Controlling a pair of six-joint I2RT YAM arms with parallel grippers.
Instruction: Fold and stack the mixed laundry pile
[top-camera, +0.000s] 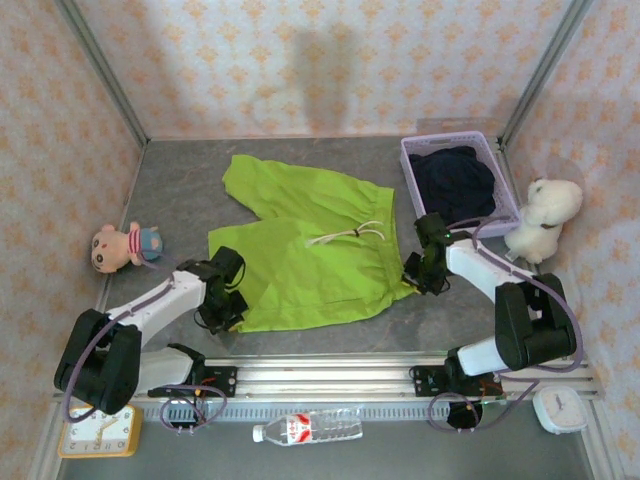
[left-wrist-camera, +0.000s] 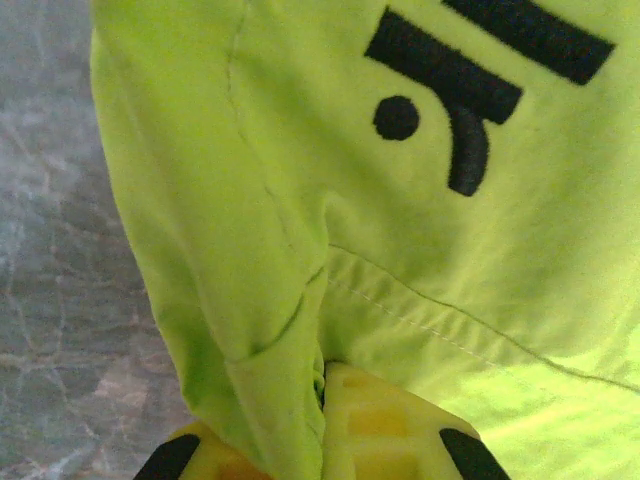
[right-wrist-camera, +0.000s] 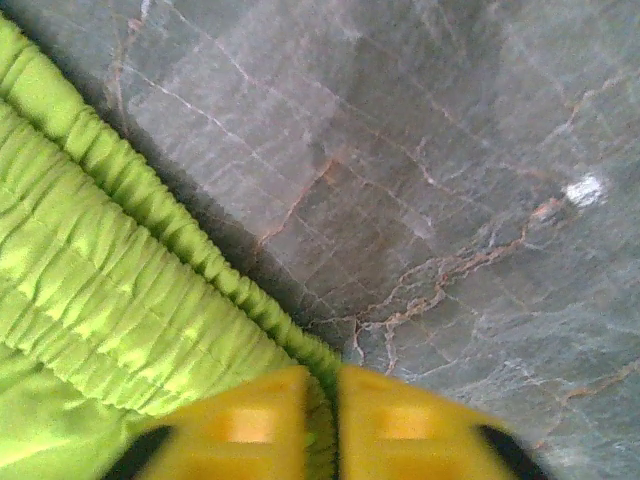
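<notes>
Looking from above: the lime-green garment (top-camera: 310, 250) lies spread on the desk (top-camera: 180, 190), the navy garment (top-camera: 455, 180) bundled in the basket (top-camera: 410, 165). Left wrist: left hand (left-wrist-camera: 320, 440) clenched on a hem fold. Right wrist: right hand (right-wrist-camera: 322, 425) pinches the very edge of the waistband (right-wrist-camera: 100, 270); that thin bite could slip mid-fold.

Lavender plastic basket (top-camera: 452, 137) sat upper right on gray marbled table (top-camera: 180, 190). White plush toy (top-camera: 545, 215) stood just right of basket. Pink doll (top-camera: 122, 246) lay at left edge. Water bottle (top-camera: 310, 428) lay bottom centre, below metal rail (top-camera: 330, 375). Yellow clock (top-camera: 98, 435) bottom left, white clock (top-camera: 560, 408) bottom right. Patterned walls (top-camera: 330, 60) behind.
</notes>
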